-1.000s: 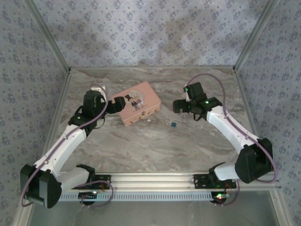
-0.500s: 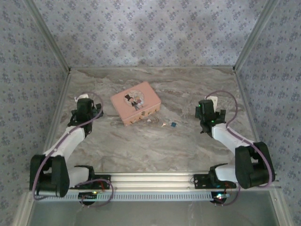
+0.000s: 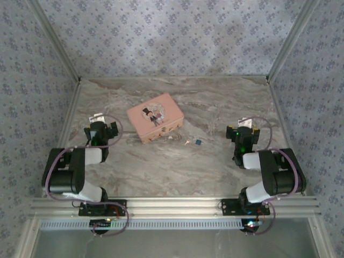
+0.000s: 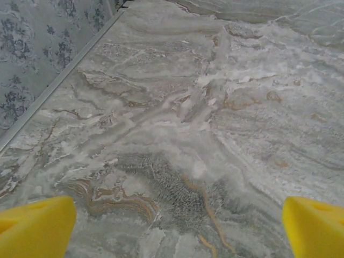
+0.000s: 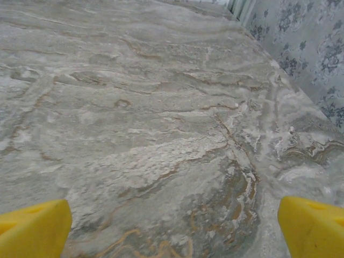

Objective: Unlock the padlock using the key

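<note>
The padlock (image 3: 198, 142) is a tiny dark-blue square lying on the marble table (image 3: 161, 172), just right of the pink tin's near corner. Small pale bits (image 3: 186, 142) lie to its left; I cannot tell which of them is the key. My left gripper (image 3: 98, 122) sits pulled back at the table's left side, far from the padlock. It is open (image 4: 177, 231), its yellow fingertips (image 4: 35, 228) wide apart over bare marble. My right gripper (image 3: 245, 126) rests at the right side, also open (image 5: 174, 228), with nothing between its yellow fingertips (image 5: 314, 226).
A pink rectangular tin (image 3: 155, 117) with a cartoon picture lies at the middle of the table, turned at an angle. Patterned walls stand on the left, the back and the right. A metal rail (image 3: 172, 204) runs along the near edge by the arm bases.
Both arms have folded back from beside the pink tin toward their bases, the left to the left side and the right to the right. Both grippers stayed open.
</note>
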### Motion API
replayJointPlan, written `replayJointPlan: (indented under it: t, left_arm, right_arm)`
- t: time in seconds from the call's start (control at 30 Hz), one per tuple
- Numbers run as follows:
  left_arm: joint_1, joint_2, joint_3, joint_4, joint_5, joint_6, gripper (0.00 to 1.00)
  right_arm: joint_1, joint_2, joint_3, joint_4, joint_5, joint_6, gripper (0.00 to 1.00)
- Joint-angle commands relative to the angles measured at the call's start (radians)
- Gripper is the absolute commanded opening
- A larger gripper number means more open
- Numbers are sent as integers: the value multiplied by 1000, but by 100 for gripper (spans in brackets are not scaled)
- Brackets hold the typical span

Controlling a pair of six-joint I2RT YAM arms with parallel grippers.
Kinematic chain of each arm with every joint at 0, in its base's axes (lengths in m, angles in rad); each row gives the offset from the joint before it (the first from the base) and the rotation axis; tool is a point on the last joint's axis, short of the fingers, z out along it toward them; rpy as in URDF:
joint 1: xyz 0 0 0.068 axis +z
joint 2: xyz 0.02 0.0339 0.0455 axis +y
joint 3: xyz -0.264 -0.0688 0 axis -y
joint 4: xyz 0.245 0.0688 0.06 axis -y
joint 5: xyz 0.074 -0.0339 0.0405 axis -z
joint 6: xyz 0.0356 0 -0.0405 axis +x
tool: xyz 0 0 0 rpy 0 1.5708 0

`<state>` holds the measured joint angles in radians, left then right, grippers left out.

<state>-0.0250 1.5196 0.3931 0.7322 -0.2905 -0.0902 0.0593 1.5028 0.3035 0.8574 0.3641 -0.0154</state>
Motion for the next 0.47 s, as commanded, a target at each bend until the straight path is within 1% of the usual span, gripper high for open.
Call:
replayJointPlan:
  t: [0.0, 0.03, 0.07, 0.1, 0.13, 0.2, 0.23, 0.27, 0.43]
  left_arm:
    - [7, 11, -2, 113, 40, 29, 98]
    - [4, 35, -17, 194, 29, 37, 98]
    - [3, 20, -7, 149, 28, 31, 98]
    - [2, 11, -1, 113, 28, 29, 98]
    - [0, 23, -12, 163, 25, 37, 98]
    - [-7, 14, -6, 132, 14, 38, 98]
    - [-8, 21, -10, 156, 11, 41, 98]
    - [-9, 15, -6, 137, 13, 39, 98]
    - [-8, 16, -7, 141, 15, 39, 98]
  right_arm:
    - [-32, 15, 52, 13, -83, 37, 100]
    - [-27, 22, 55, 29, -110, 10, 100]
    - [-26, 40, 51, 70, -117, -6, 100]
    - [-28, 28, 52, 46, -122, -3, 100]
    - [-42, 20, 61, 11, -154, 6, 100]
    - [-56, 22, 70, 1, -179, 10, 100]
    - [-63, 26, 74, -6, -197, 14, 100]
    - [-69, 26, 79, -14, -207, 17, 100]
    - [-64, 25, 72, -3, -194, 14, 100]
